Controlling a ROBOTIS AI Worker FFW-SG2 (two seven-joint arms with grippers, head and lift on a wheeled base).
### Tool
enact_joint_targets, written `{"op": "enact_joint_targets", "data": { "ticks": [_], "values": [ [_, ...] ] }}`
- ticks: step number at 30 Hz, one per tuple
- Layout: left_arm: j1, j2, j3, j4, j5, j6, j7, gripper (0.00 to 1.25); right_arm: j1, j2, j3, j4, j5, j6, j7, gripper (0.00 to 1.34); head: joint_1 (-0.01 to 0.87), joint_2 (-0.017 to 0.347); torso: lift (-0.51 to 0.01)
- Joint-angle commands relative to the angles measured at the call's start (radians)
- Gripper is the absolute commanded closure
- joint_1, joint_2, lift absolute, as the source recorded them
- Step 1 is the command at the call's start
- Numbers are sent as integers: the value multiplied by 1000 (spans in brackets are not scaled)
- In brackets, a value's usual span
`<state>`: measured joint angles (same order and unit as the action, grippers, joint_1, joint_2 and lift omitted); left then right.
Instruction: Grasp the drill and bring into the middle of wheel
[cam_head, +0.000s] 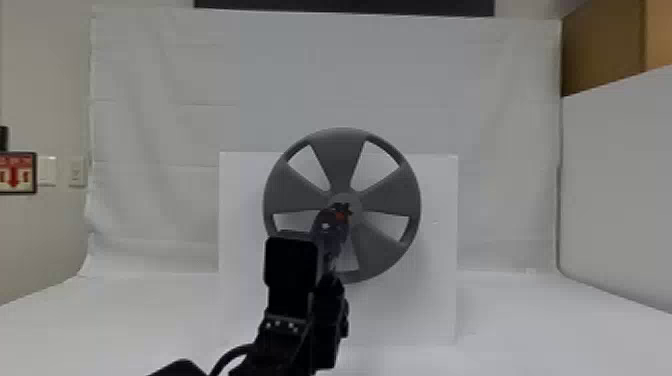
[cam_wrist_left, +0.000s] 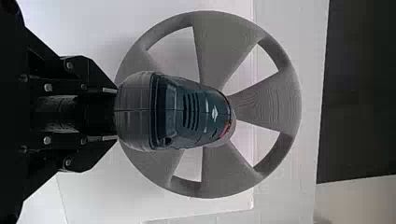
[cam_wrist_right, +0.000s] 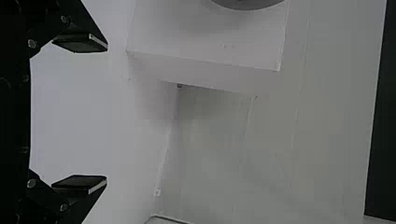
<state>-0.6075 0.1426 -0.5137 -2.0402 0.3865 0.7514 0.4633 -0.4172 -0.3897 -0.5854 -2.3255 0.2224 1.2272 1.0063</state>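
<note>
Our left gripper (cam_wrist_left: 113, 114) pinches the drill (cam_wrist_left: 191, 112), its tip before the middle of the upright grey wheel (cam_head: 340, 160). We judge grasping done, final centring perhaps left. Our right gripper (cam_wrist_right: 105, 113) is spread, empty.

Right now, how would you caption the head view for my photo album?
The robot's left arm holds a drill before the middle of a grey wheel, against a white panel.

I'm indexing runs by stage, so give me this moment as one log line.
left gripper: shut on drill | drill front: before hub of wheel, head view | contact: cannot tell | right gripper: open, empty
</note>
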Motion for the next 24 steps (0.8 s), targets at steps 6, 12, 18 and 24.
{"op": "enact_joint_targets", "data": {
  "ticks": [6,12,18,24],
  "values": [
    [14,2,9,-2,0,-4,-21,1208,3,-1,-4,0,0,0,0,280,0,0,-406],
    [37,11,15,-43,0,-7,-31,1208,5,0,-8,0,0,0,0,280,0,0,-406],
    [71,28,38,-92,14,-7,-67,1208,5,3,-10,0,0,0,0,280,0,0,-406],
    [109,43,67,-137,45,-7,-89,1208,6,5,-14,0,0,0,0,280,0,0,-406]
  ]
}}
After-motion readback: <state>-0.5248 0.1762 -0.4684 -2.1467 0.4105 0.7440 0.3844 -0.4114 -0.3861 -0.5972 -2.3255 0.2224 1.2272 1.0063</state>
